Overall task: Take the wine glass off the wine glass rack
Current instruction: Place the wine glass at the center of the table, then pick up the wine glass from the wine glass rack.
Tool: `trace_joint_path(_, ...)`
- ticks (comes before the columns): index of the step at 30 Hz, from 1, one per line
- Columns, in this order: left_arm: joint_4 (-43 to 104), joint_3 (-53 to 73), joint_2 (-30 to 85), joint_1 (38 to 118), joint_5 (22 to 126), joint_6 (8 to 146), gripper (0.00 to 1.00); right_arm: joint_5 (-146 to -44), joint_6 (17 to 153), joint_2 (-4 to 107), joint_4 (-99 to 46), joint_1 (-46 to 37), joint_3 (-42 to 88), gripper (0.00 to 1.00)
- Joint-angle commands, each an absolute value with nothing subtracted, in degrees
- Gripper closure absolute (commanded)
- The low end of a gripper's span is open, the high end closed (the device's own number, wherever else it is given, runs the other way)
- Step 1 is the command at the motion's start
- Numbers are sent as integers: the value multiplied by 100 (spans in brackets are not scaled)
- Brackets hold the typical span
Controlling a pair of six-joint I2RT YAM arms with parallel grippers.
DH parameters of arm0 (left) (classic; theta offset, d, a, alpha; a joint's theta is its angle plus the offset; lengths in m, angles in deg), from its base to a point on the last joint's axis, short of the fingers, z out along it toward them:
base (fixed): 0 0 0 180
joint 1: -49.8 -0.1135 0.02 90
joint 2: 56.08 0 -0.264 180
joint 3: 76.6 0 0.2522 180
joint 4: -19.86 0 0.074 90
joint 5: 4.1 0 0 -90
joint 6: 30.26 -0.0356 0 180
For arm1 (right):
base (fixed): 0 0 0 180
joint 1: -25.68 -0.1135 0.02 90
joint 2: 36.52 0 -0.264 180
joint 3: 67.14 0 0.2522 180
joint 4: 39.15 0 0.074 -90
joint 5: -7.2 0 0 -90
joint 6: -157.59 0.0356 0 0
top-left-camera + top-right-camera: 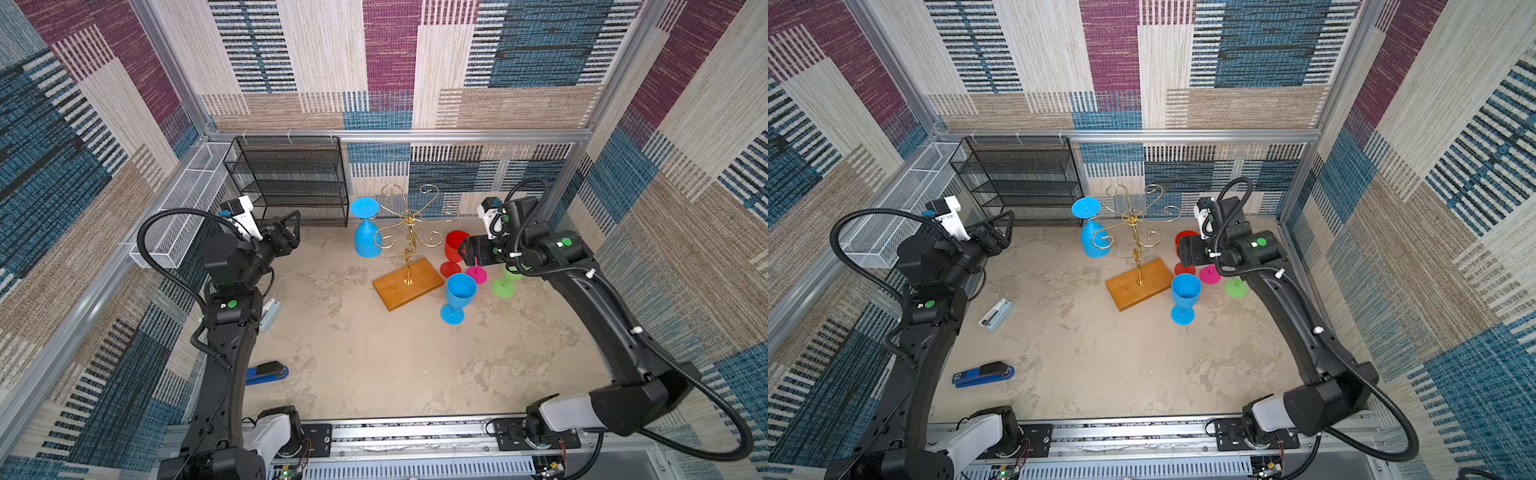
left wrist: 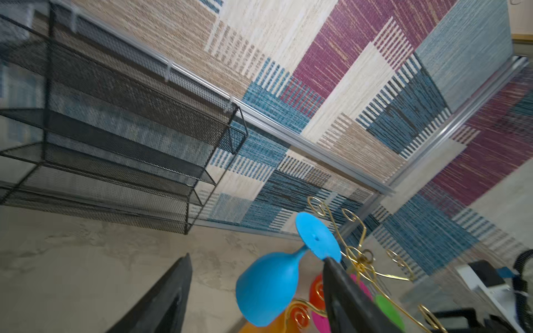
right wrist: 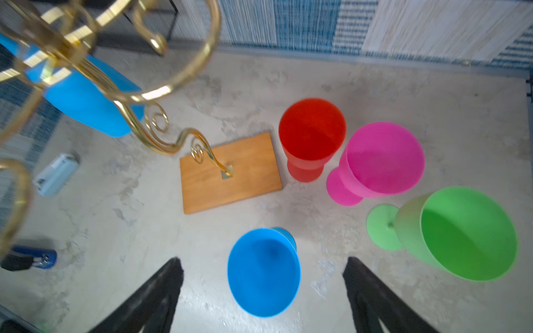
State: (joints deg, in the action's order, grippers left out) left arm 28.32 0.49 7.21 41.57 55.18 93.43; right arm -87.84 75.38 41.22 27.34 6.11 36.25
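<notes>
Hanging inverted, one wine glass (image 1: 367,240) occupies the gold rack (image 1: 420,283).

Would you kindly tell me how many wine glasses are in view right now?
5. One blue glass hangs upside down on the wine glass rack; four stand upright on the table by its base: second blue glass, red glass, pink glass, green glass. None seems hidden.

Blue glass (image 2: 268,291), its foot caught among the scroll arms of the gold rack (image 2: 363,259). Red glass (image 2: 315,288), pink glass (image 2: 320,323) and green glass (image 2: 389,311) are partly hidden behind a finger. Black mesh shelf (image 2: 115,144) stands on the mottled grey table (image 2: 101,274) against the patterned wall (image 2: 346,86). Left gripper (image 2: 256,257) has dark fingers (image 2: 346,294) spread wide, gripping nothing.
</notes>
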Motion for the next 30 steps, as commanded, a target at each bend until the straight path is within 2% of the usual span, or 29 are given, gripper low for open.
trace_joint_path(1,3309,341,1041,4145,4067,10356,31,-9310,7779,3519,1284,711,3082,5)
trace_joint_path(4,3008,384,1239,4174,3564,11008,34,-9509,7904,2938,492,768,2605,1)
trace_joint_path(8,2990,474,1392,4455,3533,11155,36,-9790,7954,2613,-55,783,2319,1)
trace_joint_path(18,3109,777,2049,5032,3778,11254,42,-10201,7958,2597,-402,786,2205,1)
trace_joint_path(30,3108,1316,2710,5449,4159,11186,43,-10420,8022,2457,-542,784,1960,1)
